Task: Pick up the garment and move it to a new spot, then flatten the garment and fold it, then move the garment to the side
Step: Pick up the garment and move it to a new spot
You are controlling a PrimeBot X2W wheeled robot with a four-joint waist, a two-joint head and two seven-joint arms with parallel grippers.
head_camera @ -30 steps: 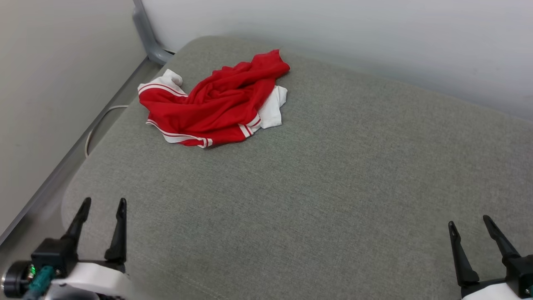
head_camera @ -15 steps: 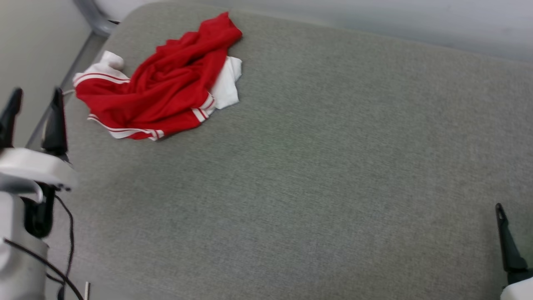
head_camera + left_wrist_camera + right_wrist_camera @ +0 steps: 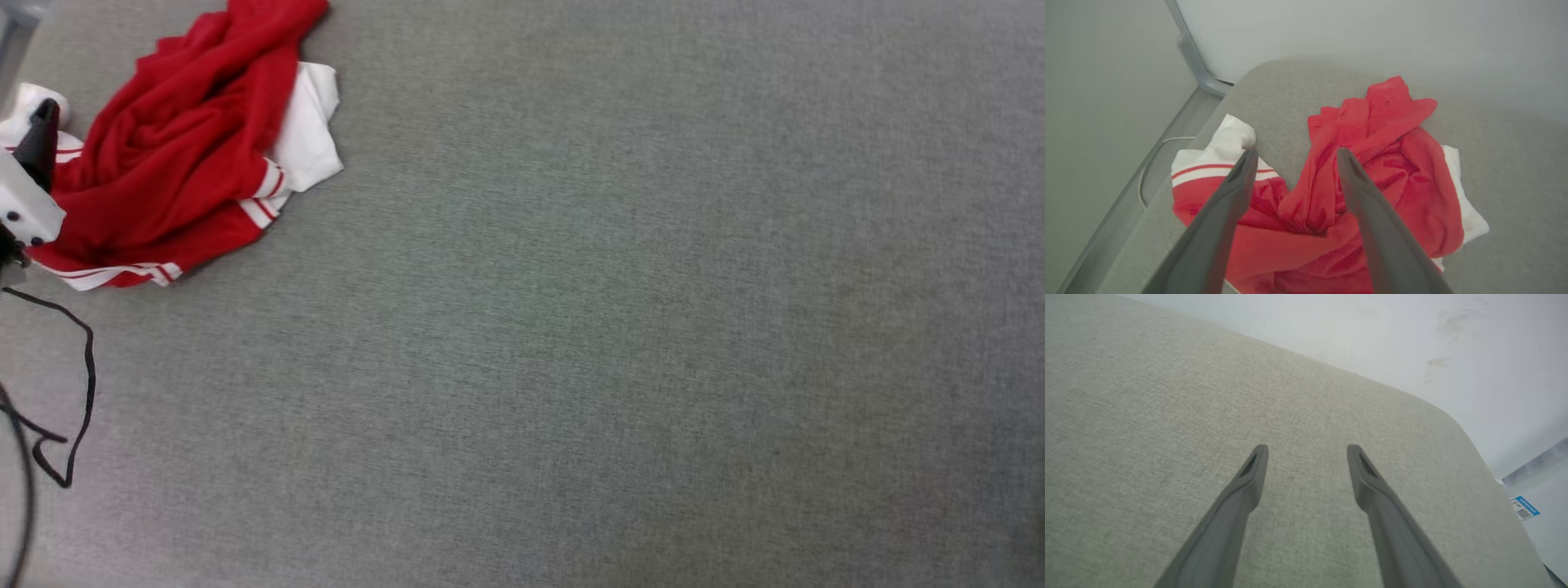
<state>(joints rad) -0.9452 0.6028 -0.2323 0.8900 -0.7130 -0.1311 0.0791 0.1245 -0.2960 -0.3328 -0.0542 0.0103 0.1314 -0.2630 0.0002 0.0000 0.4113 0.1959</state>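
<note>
Lying crumpled at ten o'clock in the head view, the garment (image 3: 171, 155) rests on the grey cushion (image 3: 612, 327), red folds uppermost, with a white sleeve (image 3: 306, 122) poking out toward three o'clock. The left claw (image 3: 1295, 154) is poised over the heap, its fingers spread wide and nothing gripped; a striped cuff (image 3: 1216, 165) lies at nine o'clock of it. The right claw (image 3: 1306, 448) stands just as wide and empty above bare cushion.

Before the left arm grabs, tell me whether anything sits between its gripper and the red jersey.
Nothing visible does. The left gripper, jaws open, points straight at the crumpled garment on the grey cushion; no other object lies between them.
</note>
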